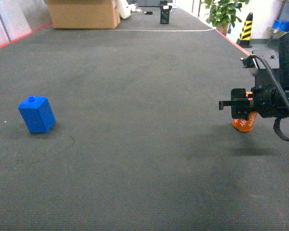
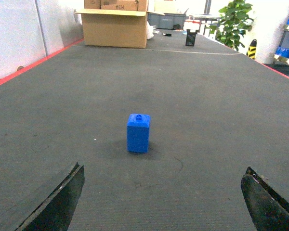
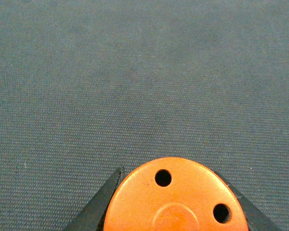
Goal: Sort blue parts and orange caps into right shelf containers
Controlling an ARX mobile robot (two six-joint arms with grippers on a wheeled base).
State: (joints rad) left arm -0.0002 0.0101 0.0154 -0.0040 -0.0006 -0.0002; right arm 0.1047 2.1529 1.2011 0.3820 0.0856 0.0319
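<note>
My right pincer [image 1: 242,111] pinches the upright orange cap [image 3: 176,197] from both sides; my left pincer [image 2: 161,202] is spread, blue block [image 2: 138,133] straight ahead.

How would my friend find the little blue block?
Start on the wide dark grey floor and look to its left side. The blue block stands there alone, far from the orange cap; it is boxy, with a tiny knob on top.

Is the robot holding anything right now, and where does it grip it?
The right gripper clasps the orange cap by its sides, near the top. The left gripper is open, holding nothing.
</note>
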